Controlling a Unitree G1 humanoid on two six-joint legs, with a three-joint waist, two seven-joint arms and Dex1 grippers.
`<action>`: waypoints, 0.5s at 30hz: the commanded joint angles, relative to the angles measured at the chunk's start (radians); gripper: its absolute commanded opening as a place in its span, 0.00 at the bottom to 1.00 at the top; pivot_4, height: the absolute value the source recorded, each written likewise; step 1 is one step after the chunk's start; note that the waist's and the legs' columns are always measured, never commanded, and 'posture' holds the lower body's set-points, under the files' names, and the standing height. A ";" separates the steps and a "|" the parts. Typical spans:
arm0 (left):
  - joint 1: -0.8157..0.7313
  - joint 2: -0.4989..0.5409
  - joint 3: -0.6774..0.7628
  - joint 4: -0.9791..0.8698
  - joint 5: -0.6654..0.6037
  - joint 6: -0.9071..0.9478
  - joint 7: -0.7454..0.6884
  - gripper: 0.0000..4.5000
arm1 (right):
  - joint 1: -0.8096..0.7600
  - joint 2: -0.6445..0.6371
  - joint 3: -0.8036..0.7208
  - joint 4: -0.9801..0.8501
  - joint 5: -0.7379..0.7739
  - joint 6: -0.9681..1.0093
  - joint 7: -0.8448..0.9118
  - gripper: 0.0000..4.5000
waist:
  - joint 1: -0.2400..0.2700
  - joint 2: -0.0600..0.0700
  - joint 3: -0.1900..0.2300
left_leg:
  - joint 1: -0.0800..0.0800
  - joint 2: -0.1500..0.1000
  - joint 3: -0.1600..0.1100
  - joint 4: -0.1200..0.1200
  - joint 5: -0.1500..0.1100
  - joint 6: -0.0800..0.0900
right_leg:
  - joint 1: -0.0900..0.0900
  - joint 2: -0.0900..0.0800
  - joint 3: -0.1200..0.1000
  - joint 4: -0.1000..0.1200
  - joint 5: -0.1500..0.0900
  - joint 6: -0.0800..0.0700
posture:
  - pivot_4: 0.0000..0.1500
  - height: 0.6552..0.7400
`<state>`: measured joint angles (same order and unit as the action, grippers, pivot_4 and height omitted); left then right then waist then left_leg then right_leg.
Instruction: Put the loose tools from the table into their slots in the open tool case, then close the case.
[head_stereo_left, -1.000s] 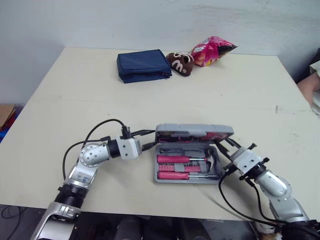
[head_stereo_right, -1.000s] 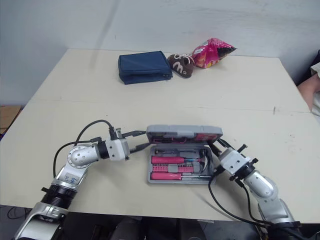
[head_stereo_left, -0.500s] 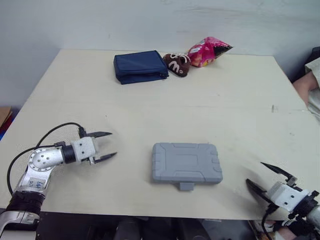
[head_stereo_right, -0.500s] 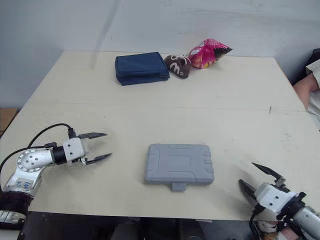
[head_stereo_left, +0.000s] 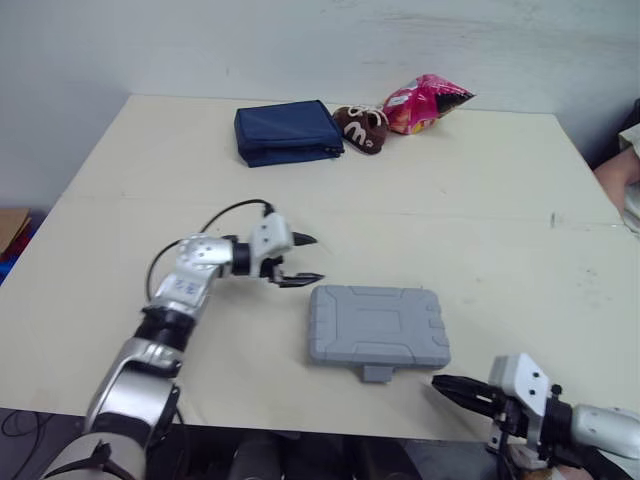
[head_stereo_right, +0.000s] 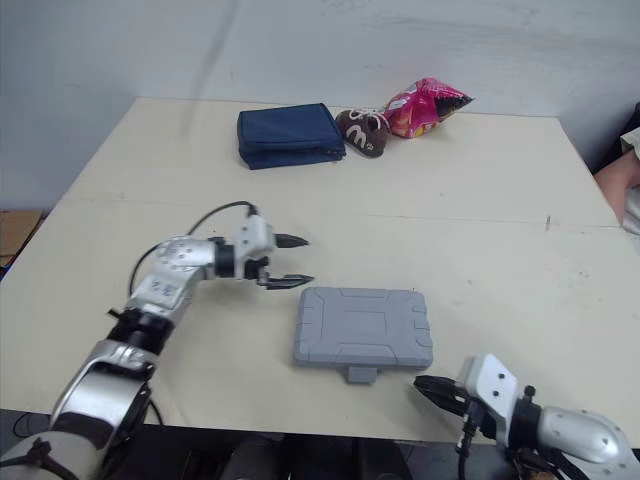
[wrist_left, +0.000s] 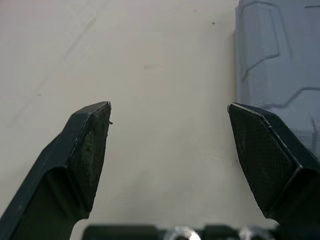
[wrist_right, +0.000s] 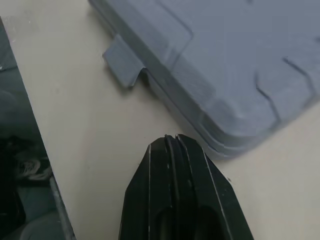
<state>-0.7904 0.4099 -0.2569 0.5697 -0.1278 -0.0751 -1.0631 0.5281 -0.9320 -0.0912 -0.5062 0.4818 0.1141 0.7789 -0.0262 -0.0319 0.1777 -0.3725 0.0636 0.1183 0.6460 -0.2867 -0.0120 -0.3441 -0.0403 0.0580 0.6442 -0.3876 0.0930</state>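
Note:
The grey tool case (head_stereo_left: 378, 325) lies shut and flat near the table's front, its latch tab (head_stereo_left: 376, 373) pointing at the front edge. My left gripper (head_stereo_left: 312, 260) hovers open just off the case's far left corner, with nothing between its fingers (wrist_left: 85, 150); the left wrist view has the case's edge (wrist_left: 280, 60) beside one finger. Low by the table's front edge, my right gripper (head_stereo_left: 440, 383) is shut and empty, pointing at the case's front right corner (wrist_right: 225, 65). I see no loose tools on the table.
At the table's back stand a navy pouch (head_stereo_left: 287, 132), a small brown shoe and a pink snack bag (head_stereo_left: 425, 102). A person's arm (head_stereo_left: 620, 170) shows at the right edge. Bare tabletop surrounds the case.
One second ago the lid was half lowered between both grippers; it then shut and both arms drew away. Since then my left gripper has come back beside the case and my right gripper has shut.

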 joint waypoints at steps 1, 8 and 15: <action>-0.075 -0.031 -0.033 0.122 0.079 -0.058 0.002 0.84 | -0.046 0.014 0.039 0.026 -0.075 0.019 0.013 0.01 | -0.001 -0.001 0.000 | -0.001 0.000 0.000 0.001 -0.001 0.000 | -0.001 0.000 0.000 -0.001 0.000 0.000 | 1.00 1.00; -0.146 -0.070 -0.036 0.299 0.149 -0.191 0.006 0.84 | -0.232 0.080 0.100 0.138 -0.182 0.015 0.010 0.01 | -0.006 -0.005 0.003 | -0.001 0.002 0.003 0.002 -0.001 -0.002 | -0.004 0.001 0.002 0.002 0.000 0.000 | 1.00 1.00; -0.031 -0.046 0.009 0.147 0.082 -0.169 -0.093 0.84 | -0.392 0.137 0.123 0.243 -0.232 0.004 0.029 0.01 | -0.004 -0.005 0.003 | 0.000 0.002 0.004 0.003 -0.001 -0.002 | -0.004 0.000 0.002 0.005 0.000 0.000 | 1.00 1.00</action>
<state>-0.8332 0.3606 -0.2621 0.7730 -0.0186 -0.2513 -1.1379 0.1428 -0.8009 0.0344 -0.2808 0.2687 0.1131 0.8090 -0.0303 -0.0370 0.1803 -0.3729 0.0658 0.1217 0.6486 -0.2877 -0.0138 -0.3480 -0.0400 0.0599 0.6495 -0.3878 0.0933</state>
